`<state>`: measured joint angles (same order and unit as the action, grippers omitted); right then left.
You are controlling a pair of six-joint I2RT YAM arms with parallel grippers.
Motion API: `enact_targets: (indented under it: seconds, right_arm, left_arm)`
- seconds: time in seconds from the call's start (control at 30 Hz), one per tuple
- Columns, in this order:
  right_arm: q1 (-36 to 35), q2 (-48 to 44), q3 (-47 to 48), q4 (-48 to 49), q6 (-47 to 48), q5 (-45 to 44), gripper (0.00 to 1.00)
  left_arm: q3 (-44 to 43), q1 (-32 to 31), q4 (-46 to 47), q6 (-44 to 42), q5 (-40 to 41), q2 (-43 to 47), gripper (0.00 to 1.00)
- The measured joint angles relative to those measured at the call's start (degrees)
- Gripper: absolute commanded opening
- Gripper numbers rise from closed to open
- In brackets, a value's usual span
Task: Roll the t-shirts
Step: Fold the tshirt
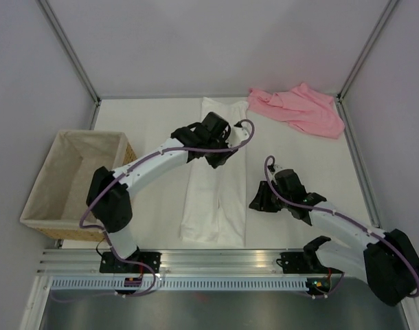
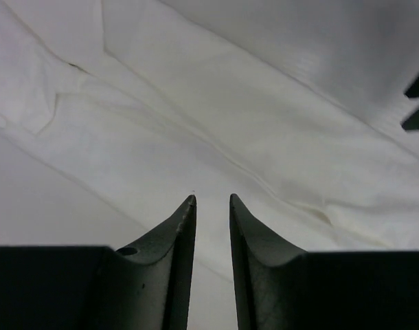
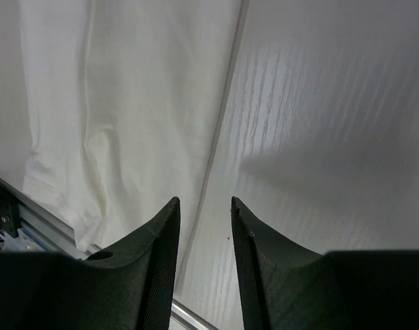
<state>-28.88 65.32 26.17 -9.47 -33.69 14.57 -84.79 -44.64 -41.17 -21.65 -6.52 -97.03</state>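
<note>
A wicker basket (image 1: pixel 86 135) with a pale cloth lining stands at the left side of the white desk (image 1: pixel 154 117), its woven wall showing at the far right corner. An aluminium rail (image 1: pixel 223 260) runs along the desk's near edge, with a perforated strip (image 1: pixel 216 282) just in front of it. The right wrist view shows a corner of this rail (image 3: pixel 44 223) too. Slanted metal posts (image 1: pixel 69 51) frame pale grey walls (image 1: pixel 216 41) behind the desk.

white t-shirt (image 1: pixel 214 203) | middle hidden under left hand (image 1: pixel 218 157)
</note>
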Motion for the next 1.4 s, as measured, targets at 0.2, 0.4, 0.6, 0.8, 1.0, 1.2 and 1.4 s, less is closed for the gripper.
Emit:
enact_targets:
  seconds: [0.2, 0.4, 0.6, 0.8, 1.0, 1.2, 1.4]
  right_arm:
    - [-5.0, -18.2, -8.9, -4.7, -6.1, -0.5, 0.43]
    - [-10.3, -27.9, -11.6, -11.0, -10.5, -0.6, 0.45]
    - [-14.6, -23.7, -13.0, -10.3, -12.7, 0.1, 0.46]
    - [-16.7, -18.7, -13.5, -6.2, -14.4, 1.6, 0.46]
    - [-17.5, -14.4, -14.1, 0.6, -16.8, 2.7, 0.46]
    - [-17.8, -11.8, -14.2, 2.9, -17.9, 2.3, 0.17]
    - [-17.9, -11.1, -14.8, 2.7, -18.0, 2.3, 0.0]
  left_arm:
    - [-9.6, 4.1, 6.8, 10.5, 1.6, -16.3, 0.31]
    - [-14.8, 6.1, 10.3, 13.7, 5.6, -28.0, 0.32]
    - [-18.9, 5.6, 13.1, 14.3, 6.2, -31.6, 0.33]
    - [-19.4, 5.6, 14.9, 14.2, 6.5, -31.7, 0.33]
    - [-19.4, 5.6, 15.8, 14.3, 6.6, -32.2, 0.32]
    - [-19.1, 5.6, 16.3, 14.3, 5.9, -34.6, 0.28]
    - [-19.1, 5.6, 17.6, 14.3, 6.5, -35.3, 0.1]
